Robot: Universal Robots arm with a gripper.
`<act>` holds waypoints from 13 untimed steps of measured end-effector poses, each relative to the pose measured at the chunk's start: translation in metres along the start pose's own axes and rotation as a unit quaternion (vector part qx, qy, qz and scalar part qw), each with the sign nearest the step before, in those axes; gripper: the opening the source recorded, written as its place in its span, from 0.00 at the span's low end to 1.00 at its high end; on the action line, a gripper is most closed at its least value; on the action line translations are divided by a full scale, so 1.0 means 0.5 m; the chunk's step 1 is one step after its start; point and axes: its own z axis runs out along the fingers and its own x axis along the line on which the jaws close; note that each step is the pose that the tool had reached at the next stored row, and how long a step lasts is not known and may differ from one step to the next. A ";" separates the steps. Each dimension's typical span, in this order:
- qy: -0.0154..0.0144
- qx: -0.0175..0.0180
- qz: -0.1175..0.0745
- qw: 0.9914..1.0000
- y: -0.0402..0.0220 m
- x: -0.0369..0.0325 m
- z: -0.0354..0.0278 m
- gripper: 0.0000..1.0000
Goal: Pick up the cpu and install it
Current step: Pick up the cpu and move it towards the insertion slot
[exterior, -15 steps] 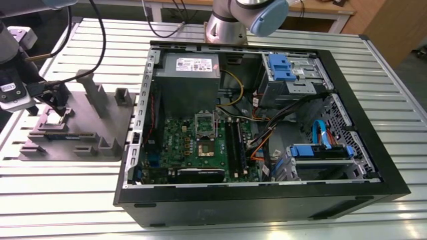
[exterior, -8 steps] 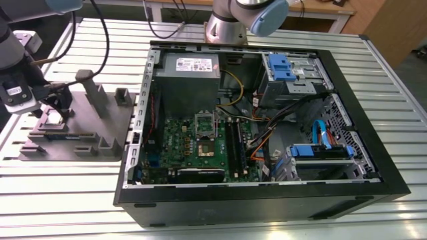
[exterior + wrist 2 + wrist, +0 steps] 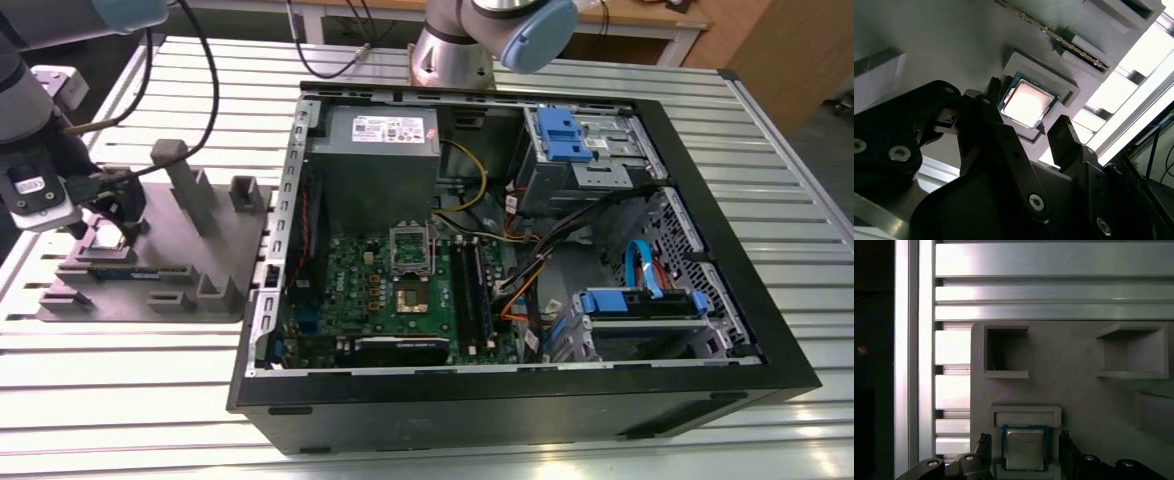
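We see a bench (image 3: 134, 400) of ribbed, pale aluminium slats carrying an open black computer case (image 3: 534, 420), a boxy steel shell with a green motherboard (image 3: 387, 300) lying flat inside. Just beside the case, on the exterior view's left, sits a matte grey moulded fixture (image 3: 214, 250) with upright blocks and square pockets. The arm's gripper (image 3: 1024, 442), black and angular with bolted links, hangs low over this fixture. Its jaws stand open, one on each side of a shallow framed recess, with a gap showing on both sides, and we see nothing gripped between them. In that recess lies the cpu (image 3: 1027, 102), a small flat square chip with a smooth, shiny metal lid and a thin blue-green rim, level in its seat and well apart from the motherboard.
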 end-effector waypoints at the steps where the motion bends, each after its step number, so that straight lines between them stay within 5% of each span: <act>1: 0.000 0.001 0.000 1.000 0.000 0.000 0.000 0.65; 13: 0.000 0.002 0.005 1.000 -0.002 0.000 0.011 0.65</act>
